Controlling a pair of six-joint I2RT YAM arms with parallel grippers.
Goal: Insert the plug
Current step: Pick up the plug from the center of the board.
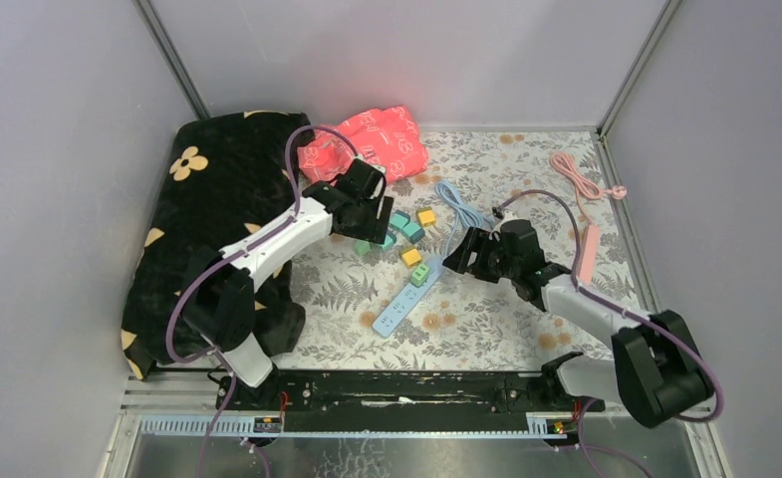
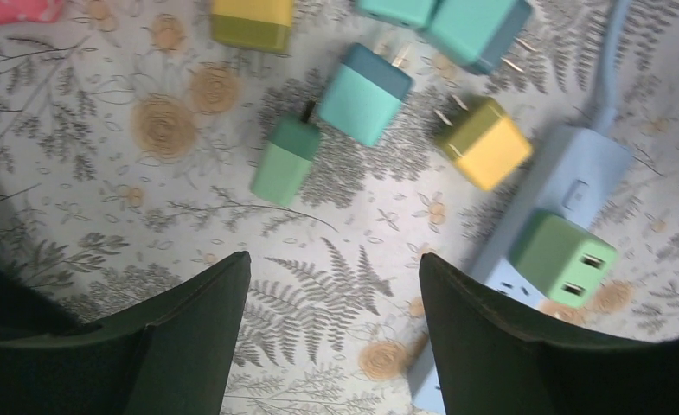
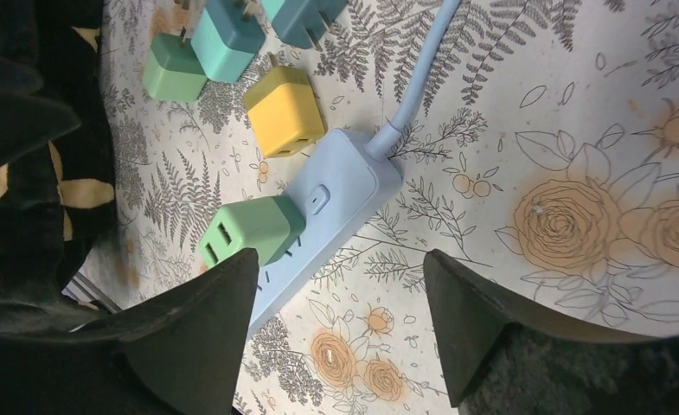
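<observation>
Hovering open and empty, both jaws have the green plug just ahead, seemingly seated in the power strip; close next.

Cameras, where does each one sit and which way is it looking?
Top external: high behind the arms, looking down at the table; both arms show.
Left wrist: on the left arm, looking down at a teal plug; the open left gripper shows.
Right wrist: on the right arm, looking down at the blue power strip; the open right gripper shows.
Shared: both wrist views catch the green plug on the strip.
</observation>
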